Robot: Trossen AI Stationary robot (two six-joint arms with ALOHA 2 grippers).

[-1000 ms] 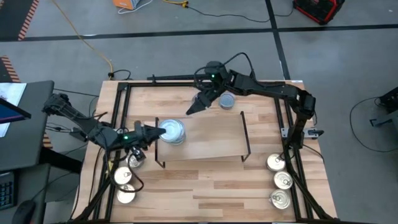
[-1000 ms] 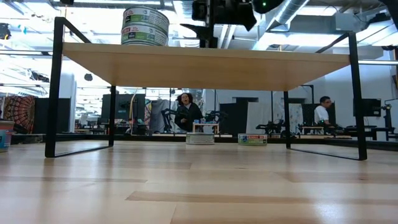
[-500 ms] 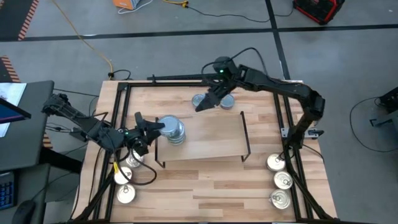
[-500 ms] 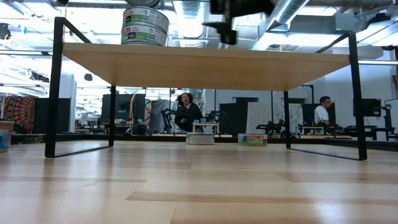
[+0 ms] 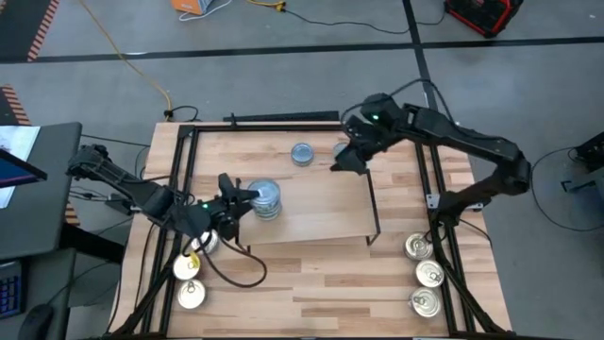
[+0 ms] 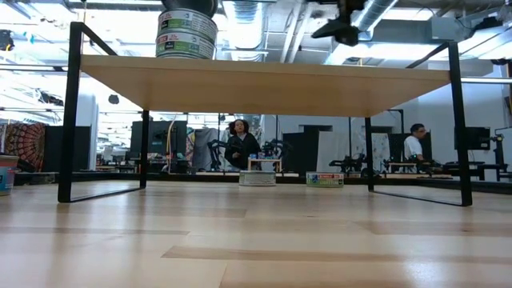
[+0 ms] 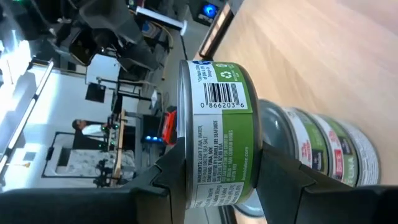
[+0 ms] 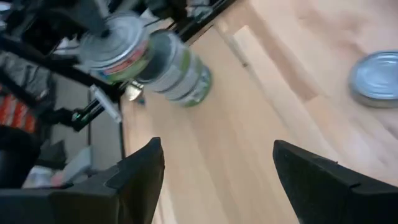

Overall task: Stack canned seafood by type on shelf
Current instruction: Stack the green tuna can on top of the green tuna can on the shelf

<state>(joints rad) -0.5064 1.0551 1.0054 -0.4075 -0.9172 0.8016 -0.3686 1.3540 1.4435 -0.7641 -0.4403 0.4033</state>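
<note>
The shelf (image 5: 321,215) stands mid-table, its light top on thin black wire legs (image 6: 74,112). A stack of tins (image 5: 268,202) rests on the shelf's left end, also seen in the low view (image 6: 186,36). My left gripper (image 5: 240,196) is shut on one more green-labelled tin (image 7: 217,124), right beside the stack's top (image 7: 323,149). My right gripper (image 5: 340,163) hangs open over the shelf's far right corner, touching nothing. A blue-grey tin (image 5: 302,153) lies flat on the table beyond the shelf, and another (image 5: 342,147) peeks out beside my right gripper. My left gripper pinches the green-labelled tin between its two fingers (image 7: 166,179), one on each flat end (image 7: 184,143). It comes level from the table's left. The tin is lifted clear and stays upright, its label wall facing the wrist camera, higher than the stacked tins.
Silver-gold tins lie on the table near the left front (image 5: 187,267), (image 5: 192,296) and right front (image 5: 418,247), (image 5: 430,275), (image 5: 423,303). The black table frame (image 5: 283,118) runs around the edges. People stand in the room beyond (image 6: 238,144).
My right gripper has moved toward the table's right edge, from beside the left blue-grey tin to the shelf's far right corner, leaving that tin uncovered on the table. My left gripper drew back slightly from the stack, then came back toward it.
</note>
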